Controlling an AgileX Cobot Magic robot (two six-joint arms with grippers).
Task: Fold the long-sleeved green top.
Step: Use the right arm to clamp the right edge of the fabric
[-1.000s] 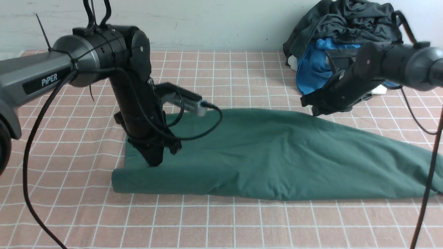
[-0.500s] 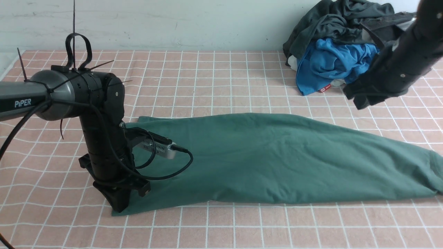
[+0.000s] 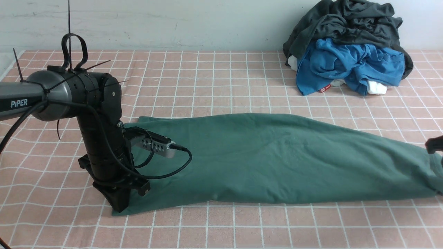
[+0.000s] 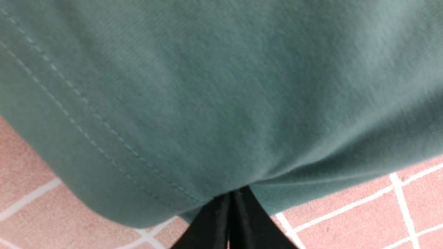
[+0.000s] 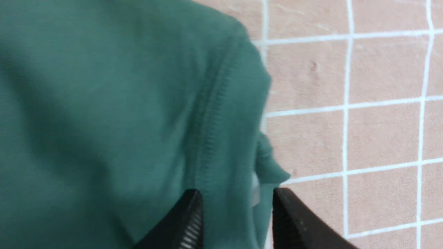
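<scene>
The green long-sleeved top point(image 3: 277, 159) lies folded lengthwise across the checked cloth, hem end at the left, tapering to the right edge. My left gripper point(image 3: 119, 205) stands at its near-left corner, pointing down. In the left wrist view the gripper point(image 4: 231, 199) is shut on the stitched hem corner point(image 4: 145, 166). My right gripper point(image 3: 435, 144) shows only as a dark tip at the far right edge, over the top's right end. In the right wrist view it point(image 5: 235, 207) is open and straddles the ribbed edge point(image 5: 211, 114) of the top.
A heap of clothes sits at the back right: a dark charcoal garment point(image 3: 346, 24) over a bright blue one point(image 3: 346, 65) with a red tag. The left wrist camera and its cable point(image 3: 162, 148) hang over the top's left end. A wall runs behind the table.
My left gripper has pulled the hem corner toward the near left, spreading the rolled left end flat. My right arm has swung from the clothes heap down to the top's right end.
</scene>
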